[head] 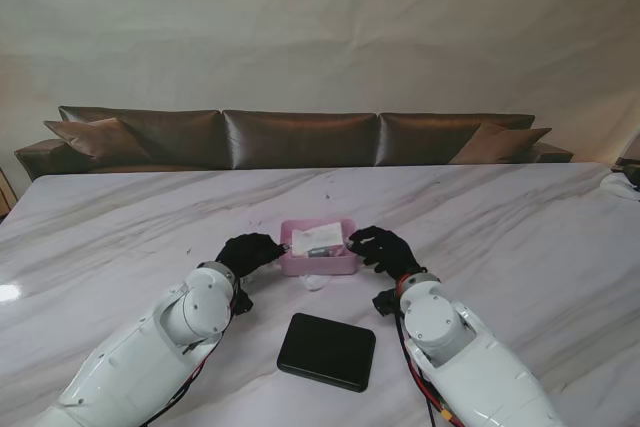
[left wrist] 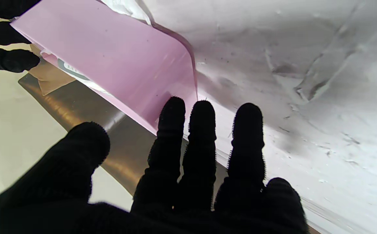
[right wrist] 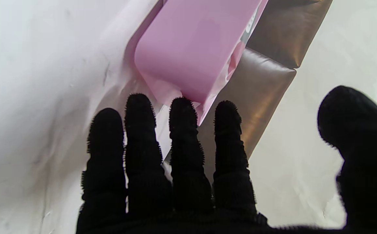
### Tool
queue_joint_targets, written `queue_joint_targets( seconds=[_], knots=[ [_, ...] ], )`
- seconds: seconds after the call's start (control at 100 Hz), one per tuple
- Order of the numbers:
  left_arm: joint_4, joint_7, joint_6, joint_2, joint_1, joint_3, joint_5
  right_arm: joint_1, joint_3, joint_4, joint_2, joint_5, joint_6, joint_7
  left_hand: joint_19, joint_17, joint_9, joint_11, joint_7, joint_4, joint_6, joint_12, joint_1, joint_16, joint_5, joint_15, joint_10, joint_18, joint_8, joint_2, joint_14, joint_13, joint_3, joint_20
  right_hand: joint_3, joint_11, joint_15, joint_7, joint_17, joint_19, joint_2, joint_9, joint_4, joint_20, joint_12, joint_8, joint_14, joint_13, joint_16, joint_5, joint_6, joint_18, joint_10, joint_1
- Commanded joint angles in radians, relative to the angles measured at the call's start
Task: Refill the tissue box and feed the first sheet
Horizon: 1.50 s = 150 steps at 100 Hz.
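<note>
One pink box point(head: 318, 247), one black lid point(head: 327, 351), two hands' fingers point(left wrist: 172, 113) spread, gripping nothing.

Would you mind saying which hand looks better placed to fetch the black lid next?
Probably right: the lid lies slightly right of centre, nearer the right hand. Both hands are open at the pink box, the left hand opposite.

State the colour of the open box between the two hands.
Pink box; the left wrist view shows it best.

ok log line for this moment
left hand: open at pink box | right hand: open opposite | pack inside | black lid: off
</note>
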Motion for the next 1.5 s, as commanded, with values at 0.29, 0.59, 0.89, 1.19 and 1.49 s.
queue_joint_targets(
  seconds=[0.29, 0.59, 0.89, 1.19, 1.49],
  knots=[
    [-0.036, -0.013, 0.012, 0.000, 0.026, -0.029, -0.001, -0.027, 0.010, -0.047, 0.003, -0.029, 0.042, 0.023, 2.124, -0.026, -0.036, -0.020, -0.065, 0.024, -0.192, -0.009, -0.031, 0.012, -0.052, -0.002, -0.028, 0.001, -0.041, 0.014, 0.009, -0.021, -0.020, 0.004, 0.016, -0.012, 0.036, -0.009, 0.036, 0.044, -0.011, -0.063, 0.014, 0.021, 0.003, 0.004, 0.021, 0.061, 0.027, -0.027, -0.086, 0.039, -0.111, -0.062],
    [-0.055, -0.045, 0.029, 0.014, 0.043, -0.047, 0.013, -0.030, 0.015, -0.060, 0.009, -0.040, 0.070, 0.037, 2.113, -0.041, -0.046, -0.034, -0.107, 0.025, -0.219, -0.009, -0.031, 0.014, -0.058, -0.019, -0.029, 0.005, -0.054, 0.008, 0.014, -0.039, -0.053, 0.000, 0.020, -0.045, 0.043, -0.057, 0.093, 0.070, 0.009, -0.149, 0.022, 0.022, -0.019, -0.003, 0.042, 0.110, 0.027, -0.058, -0.198, 0.059, -0.096, -0.101],
    [-0.038, -0.010, 0.005, 0.009, 0.050, -0.057, 0.023, -0.061, 0.030, -0.102, 0.026, -0.097, 0.075, 0.046, 1.950, -0.214, -0.230, -0.183, -0.245, 0.026, -0.235, -0.123, -0.016, -0.153, -0.194, -0.260, -0.060, 0.097, -0.118, -0.009, 0.036, -0.211, -0.160, -0.075, 0.016, -0.102, 0.016, -0.144, 0.088, 0.065, 0.038, -0.275, 0.029, 0.009, -0.090, -0.033, 0.054, 0.079, 0.005, -0.185, -0.196, 0.061, -0.057, -0.181],
    [-0.131, 0.016, 0.004, 0.014, 0.124, -0.112, 0.037, -0.162, 0.079, -0.255, 0.044, -0.170, 0.190, 0.040, 1.928, -0.199, -0.224, -0.186, -0.228, 0.040, -0.112, -0.151, -0.016, -0.184, -0.189, -0.280, -0.046, 0.133, -0.119, 0.016, 0.039, -0.182, -0.195, -0.082, 0.021, -0.092, -0.025, -0.101, 0.157, 0.071, 0.064, -0.214, 0.019, -0.013, -0.164, -0.051, 0.060, 0.067, -0.076, -0.226, -0.028, 0.060, 0.035, -0.209],
    [-0.269, 0.014, -0.036, 0.026, 0.245, -0.164, 0.024, -0.316, 0.140, -0.435, 0.048, -0.238, 0.319, -0.006, 2.005, -0.065, -0.107, -0.140, -0.133, 0.053, -0.033, -0.140, -0.009, -0.174, -0.101, -0.219, -0.010, 0.100, -0.089, 0.035, 0.050, -0.049, -0.202, -0.079, 0.019, -0.081, -0.024, -0.003, 0.180, 0.069, 0.061, -0.081, 0.011, -0.074, -0.221, -0.133, 0.062, 0.072, -0.141, -0.176, 0.218, 0.090, 0.141, -0.183]
  ],
)
